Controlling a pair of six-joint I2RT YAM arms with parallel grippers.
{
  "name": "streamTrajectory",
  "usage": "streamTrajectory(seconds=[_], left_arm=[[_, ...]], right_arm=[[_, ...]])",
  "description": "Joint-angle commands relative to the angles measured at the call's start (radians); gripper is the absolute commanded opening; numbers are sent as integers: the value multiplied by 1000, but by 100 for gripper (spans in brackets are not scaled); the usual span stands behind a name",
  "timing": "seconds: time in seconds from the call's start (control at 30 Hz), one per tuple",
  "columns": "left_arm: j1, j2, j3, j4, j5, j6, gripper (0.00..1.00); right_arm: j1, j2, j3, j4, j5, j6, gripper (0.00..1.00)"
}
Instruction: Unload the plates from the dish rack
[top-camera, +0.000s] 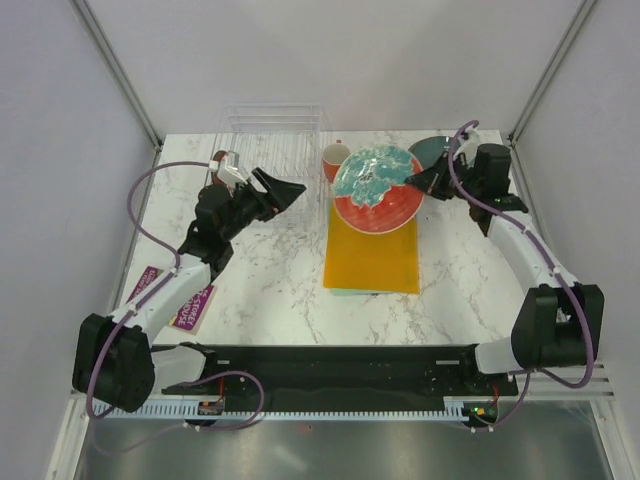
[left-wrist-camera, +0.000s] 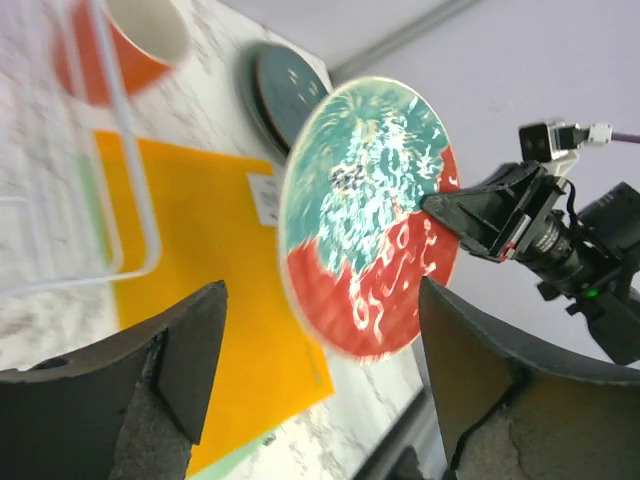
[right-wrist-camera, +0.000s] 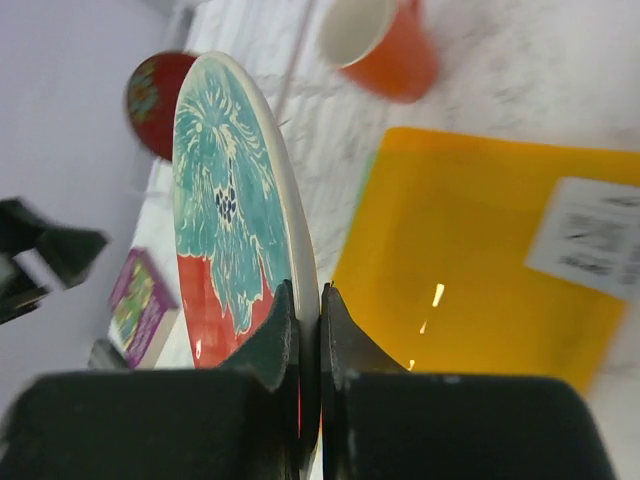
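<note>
Red-and-teal plate (top-camera: 377, 187) is out of the dish rack (top-camera: 270, 125), tilted above the orange folder (top-camera: 372, 262), right pincer (top-camera: 425, 180) clamped on its rim, left pincer (top-camera: 283, 192) spread apart near the rack; carry step, next calls for a gentle set-down on the tabletop (top-camera: 270, 270).

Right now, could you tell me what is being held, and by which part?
The right gripper pinches the red-and-teal plate at its rim; the left gripper is open, empty.

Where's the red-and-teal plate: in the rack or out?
Out. The right gripper grips the red-and-teal plate by its rim, tilted above the orange folder, apart from the dish rack.
</note>
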Motion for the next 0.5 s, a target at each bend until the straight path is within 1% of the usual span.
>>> streamTrajectory(seconds=[0.0, 0.07, 0.13, 0.17, 0.2, 0.23, 0.27, 0.3, 0.33, 0.37, 0.4, 0.47], left_arm=[[69, -89, 67, -130, -93, 190, 84], [70, -105, 103, -190, -143, 283, 85], [70, -115, 148, -272, -189, 345, 85], [70, -119, 163, -299, -209, 403, 86], [70, -122, 180, -352, -234, 434, 86], [70, -125, 205, -374, -281, 470, 86], [70, -132, 214, -385, -312, 532, 86], [70, -135, 220, -427, -350, 560, 88], [70, -139, 225, -431, -407, 592, 90], [70, -141, 226, -434, -436, 650, 92], [72, -142, 225, -435, -465, 673, 94], [72, -141, 223, -441, -530, 750, 95]], right_arm=[[-151, 71, 199, 0, 104, -44, 0], [-201, 145, 274, -5, 110, -49, 0], [-249, 211, 328, -15, 124, -44, 0], [-263, 273, 372, -17, 132, -38, 0], [-276, 306, 397, -12, 133, -24, 0], [-296, 340, 422, -8, 132, -15, 0], [-304, 408, 472, -6, 129, -4, 0], [-313, 438, 488, 23, 115, 37, 0], [-323, 464, 498, 76, 88, 55, 0], [-327, 516, 526, 98, 89, 65, 0], [-332, 544, 549, 104, 91, 69, 0], [-347, 605, 598, 129, 89, 94, 0]])
